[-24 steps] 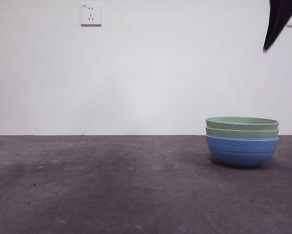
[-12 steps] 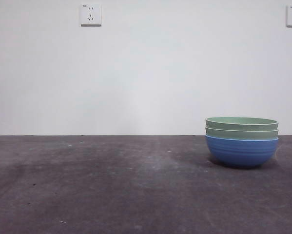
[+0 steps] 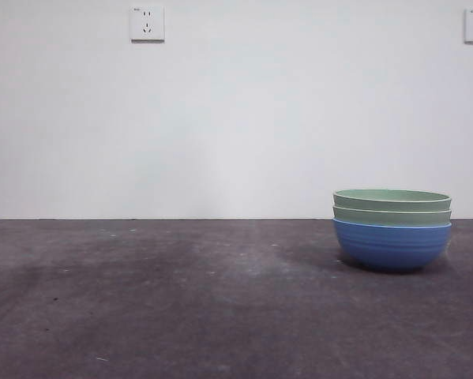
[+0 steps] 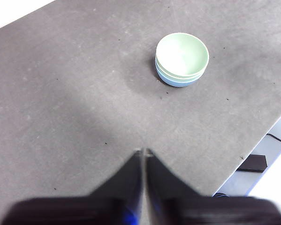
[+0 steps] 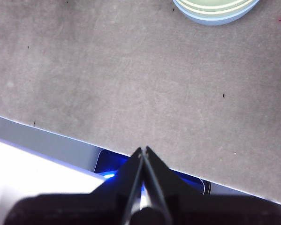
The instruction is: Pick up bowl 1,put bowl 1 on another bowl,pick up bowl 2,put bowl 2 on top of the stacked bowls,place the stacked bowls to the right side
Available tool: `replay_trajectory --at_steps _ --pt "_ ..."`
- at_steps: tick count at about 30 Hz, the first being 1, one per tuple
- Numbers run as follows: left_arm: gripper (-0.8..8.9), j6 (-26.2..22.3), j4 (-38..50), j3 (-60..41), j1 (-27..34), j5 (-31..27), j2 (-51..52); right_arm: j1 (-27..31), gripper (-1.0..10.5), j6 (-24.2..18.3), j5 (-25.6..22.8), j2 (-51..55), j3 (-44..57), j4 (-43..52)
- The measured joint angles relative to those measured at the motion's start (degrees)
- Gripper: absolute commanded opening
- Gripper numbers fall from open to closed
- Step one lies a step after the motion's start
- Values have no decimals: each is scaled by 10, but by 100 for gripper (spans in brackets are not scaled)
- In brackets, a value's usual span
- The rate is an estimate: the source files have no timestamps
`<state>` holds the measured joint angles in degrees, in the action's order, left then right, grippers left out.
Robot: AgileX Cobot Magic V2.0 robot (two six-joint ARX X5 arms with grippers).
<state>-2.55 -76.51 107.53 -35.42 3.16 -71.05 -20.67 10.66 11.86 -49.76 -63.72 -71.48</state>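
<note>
Blue ribbed bowl (image 3: 392,246) (2 pale green above)

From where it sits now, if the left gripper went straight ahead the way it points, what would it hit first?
Probably bare table. The left gripper, jaws shut, points at open surface; the stacked bowls lie off to one side of that line, so it likely misses them, though depth is uncertain.
</note>
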Motion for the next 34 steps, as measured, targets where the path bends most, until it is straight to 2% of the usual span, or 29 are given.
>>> replay_trajectory --at_steps 21,25,27,30,34 --pt "-3 0 0 0 0 0 0 0 3 0 0 0 0 0" --pt "-3 -9 8 -2 32 1 12 0 3 0 0 0 0 0" --pt "-3 -18 64 -5 68 8 32 0 3 0 0 0 0 0" --pt "-3 -37 165 -10 129 49 73 0 3 0 0 0 0 0" --pt "-3 -55 273 -67 213 101 146 0 3 0 0 0 0 0"
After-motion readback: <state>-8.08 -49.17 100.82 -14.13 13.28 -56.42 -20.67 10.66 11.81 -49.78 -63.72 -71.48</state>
